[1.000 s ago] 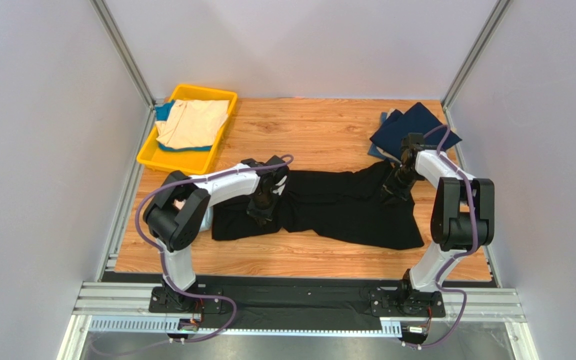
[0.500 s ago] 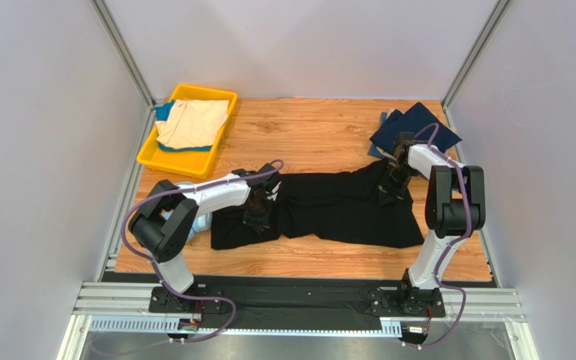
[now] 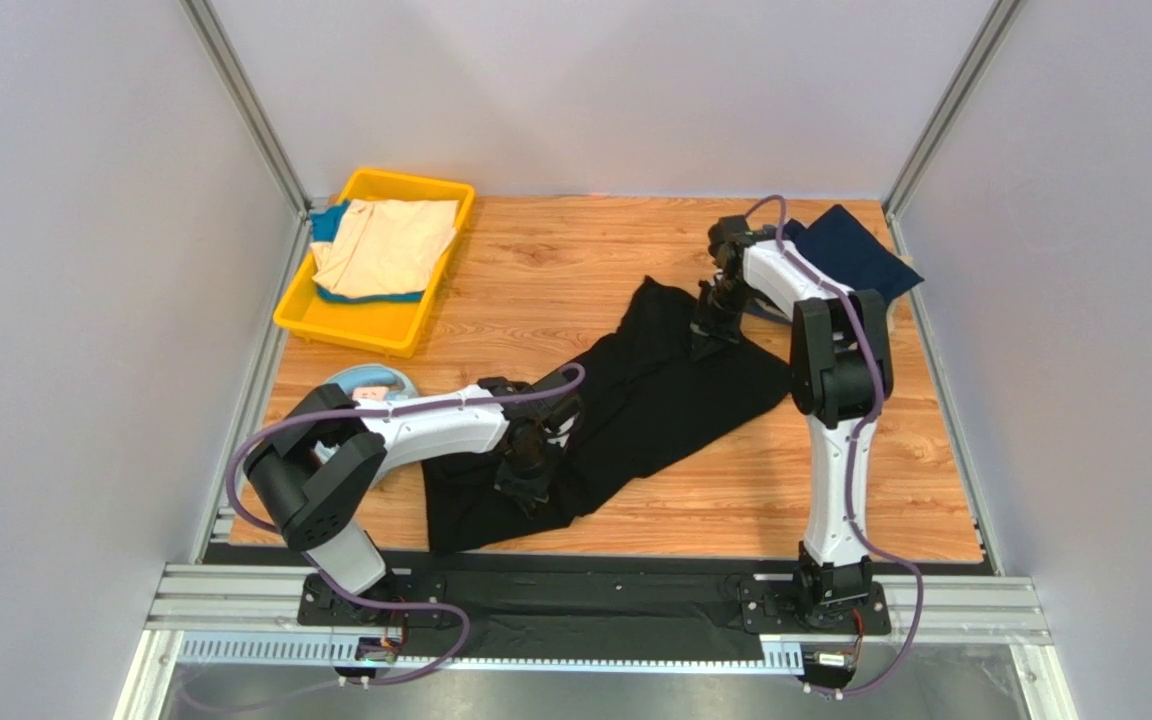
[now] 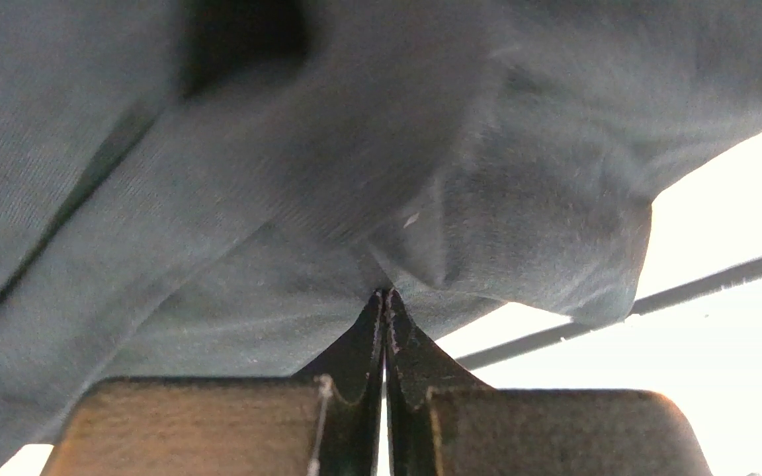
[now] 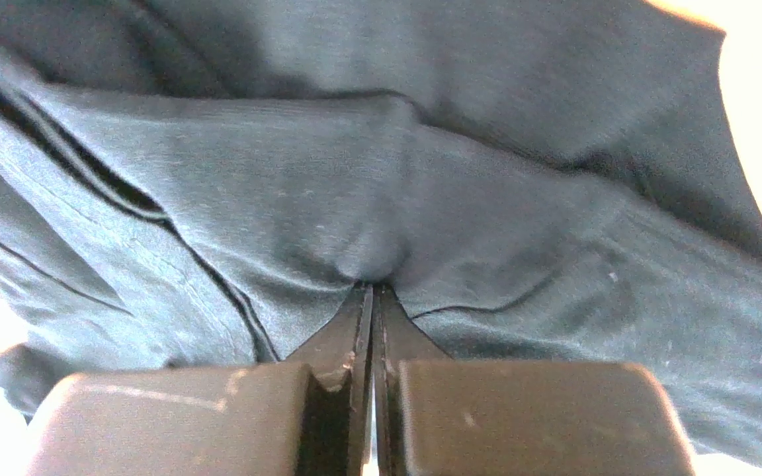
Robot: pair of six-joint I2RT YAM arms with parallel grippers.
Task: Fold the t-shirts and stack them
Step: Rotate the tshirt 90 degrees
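A large black t-shirt [image 3: 642, 398] stretches diagonally across the wooden table, from near left to far right. My left gripper [image 3: 525, 462] is shut on its near-left part. In the left wrist view the gripper [image 4: 386, 295] pinches a fold of the dark cloth [image 4: 256, 198]. My right gripper [image 3: 716, 311] is shut on the shirt's far-right end. The right wrist view shows that gripper [image 5: 370, 288] closed on bunched cloth [image 5: 405, 188]. A navy t-shirt [image 3: 856, 248] lies at the far right corner. A beige t-shirt [image 3: 384, 240] rests in the yellow tray [image 3: 297, 311].
A teal cloth [image 3: 330, 222] shows under the beige shirt in the tray. A light-blue object lies by the left arm's elbow. Metal frame posts and grey walls enclose the table on both sides and at the back.
Both grippers closed on the black shirt. The right one pulled its end away and leftward. The left one drew nearer the front edge. The shirt went from lying crosswise to diagonal.
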